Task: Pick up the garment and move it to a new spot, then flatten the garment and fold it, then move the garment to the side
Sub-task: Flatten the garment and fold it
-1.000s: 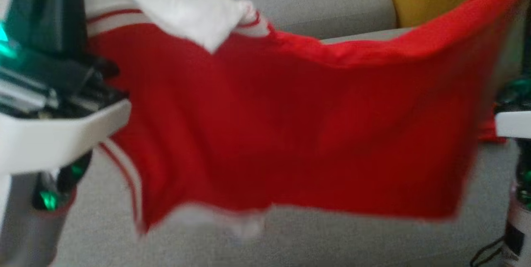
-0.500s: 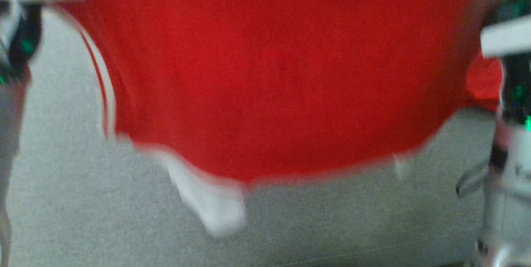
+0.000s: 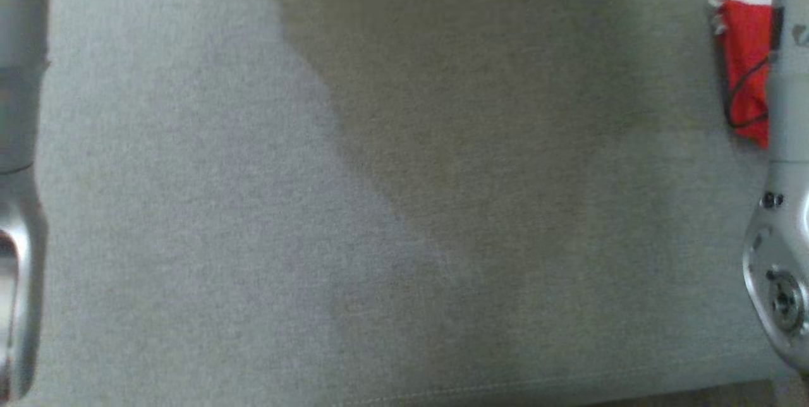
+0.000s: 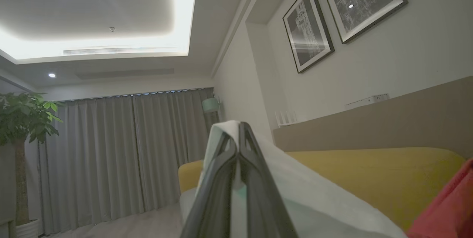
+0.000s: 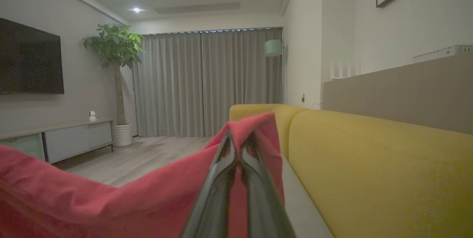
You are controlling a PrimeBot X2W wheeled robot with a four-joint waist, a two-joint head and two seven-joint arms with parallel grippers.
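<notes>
Firmly, left gripper [image 4: 239, 127] and right gripper [image 5: 239, 137] pinch the garment [image 5: 111, 201], apparently aloft

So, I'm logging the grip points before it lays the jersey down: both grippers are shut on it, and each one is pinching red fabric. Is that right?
Not quite. Both are shut on the jersey, but only the right gripper pinches red fabric. The left gripper pinches a white part of it, as the left wrist view shows.
</notes>
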